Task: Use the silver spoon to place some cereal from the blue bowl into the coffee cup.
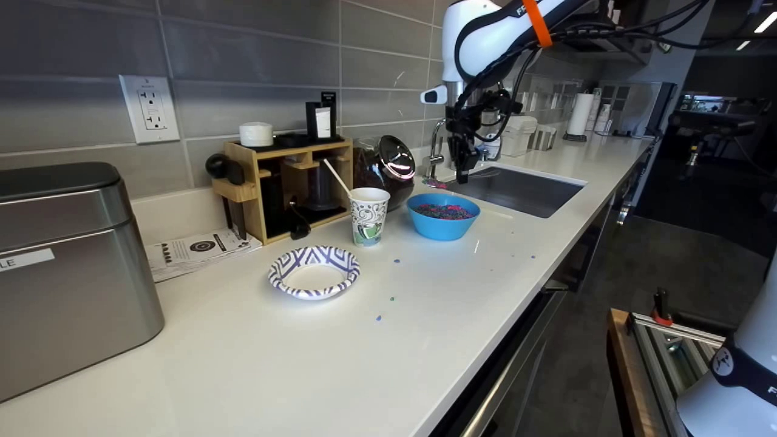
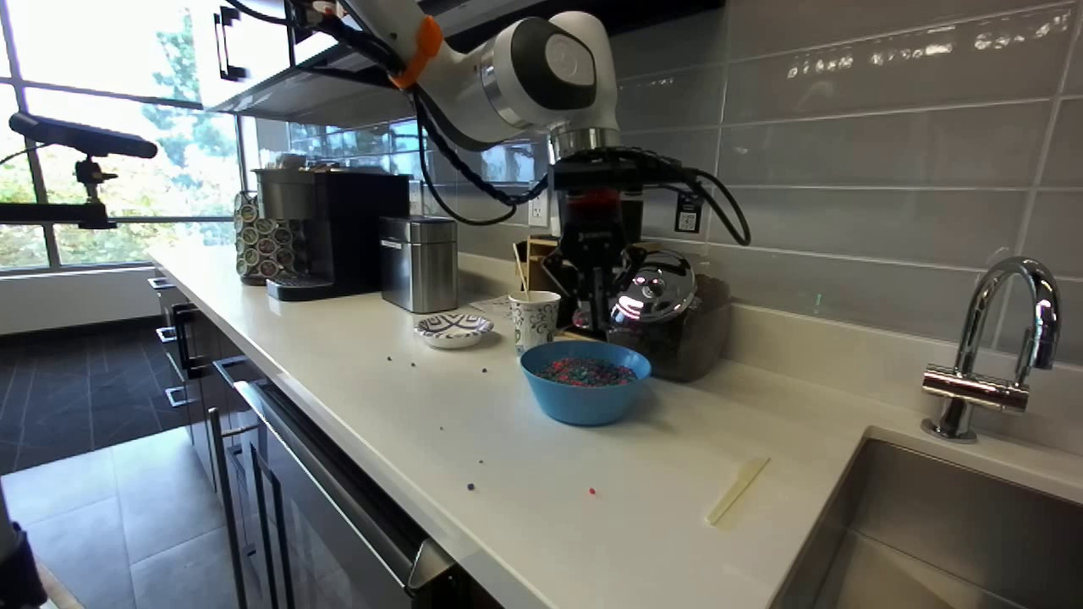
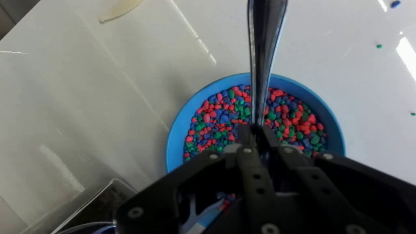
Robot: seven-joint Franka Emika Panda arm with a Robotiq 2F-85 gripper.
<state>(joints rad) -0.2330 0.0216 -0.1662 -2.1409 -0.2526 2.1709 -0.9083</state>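
The blue bowl stands on the counter, also in an exterior view and the wrist view. It holds small red, green and blue cereal bits. My gripper is above the bowl, apart from it, and shut on the silver spoon. The spoon's handle sticks out past the fingertips; its head is hidden in the wrist view. Pinkish bits beside the gripper look like cereal on the head. The white coffee cup stands upright beside the bowl, a thin stick rising from it.
A patterned paper dish lies near the cup. A glass jar and a wooden rack stand against the wall. The sink and faucet are beyond the bowl. A pale flat strip and loose bits lie about.
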